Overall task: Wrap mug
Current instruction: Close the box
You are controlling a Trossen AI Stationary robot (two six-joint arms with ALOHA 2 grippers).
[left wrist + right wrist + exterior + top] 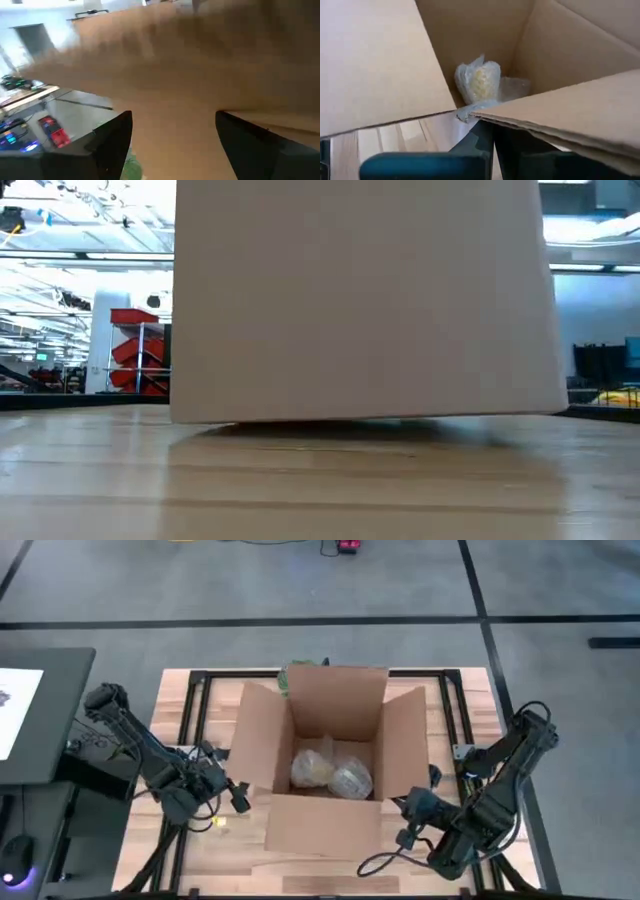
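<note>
- No bare mug in sight; probably inside one of the wrapped bundles in the box, mid-worktop.
- Likely light, padded, slippery film, fragile core: best held gently round the middle.
- Left pincer open at left flap; right pincer near right: cannot tell.

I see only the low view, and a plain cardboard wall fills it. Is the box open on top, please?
Observer: Yes. The cardboard box stands open, with its four flaps spread outward.
Operator: Is something inside it?
Observer: Two bundles in clear wrap lie side by side on its floor. I cannot tell what they hold.
Operator: Where are the grippers?
Observer: The left gripper, fingers open, is beside the box's left flap. The right gripper is at the front right corner, outside the box.
</note>
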